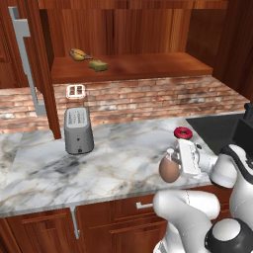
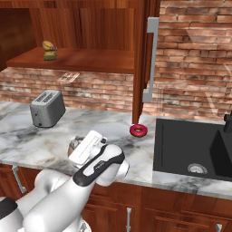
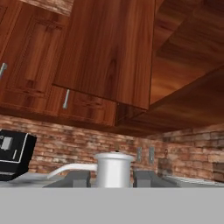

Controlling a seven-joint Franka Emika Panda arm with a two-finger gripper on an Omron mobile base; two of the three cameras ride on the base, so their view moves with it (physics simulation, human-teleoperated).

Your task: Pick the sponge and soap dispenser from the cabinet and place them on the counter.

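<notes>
Above the counter [image 1: 99,163], the open cabinet [image 1: 133,66] still shelves the sponge [image 1: 99,65] (beside a banana [image 1: 77,54]), while the gripper [image 1: 174,159] is clamped on the soap dispenser [image 1: 169,170], low over the marble, seemingly not yet released.

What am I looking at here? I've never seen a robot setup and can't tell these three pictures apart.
It's a white robot arm in a rendered kitchen. Two pictures come from cameras behind the arm, left and right; the third looks along its claw. The claw is shut on the soap dispenser, a brown egg-like bottle, just above the marble counter; its pale pump sits between the fingertips. On the counter stand a toaster and a red doughnut. In the open cabinet, the sponge and a banana lie on the shelf.
</notes>
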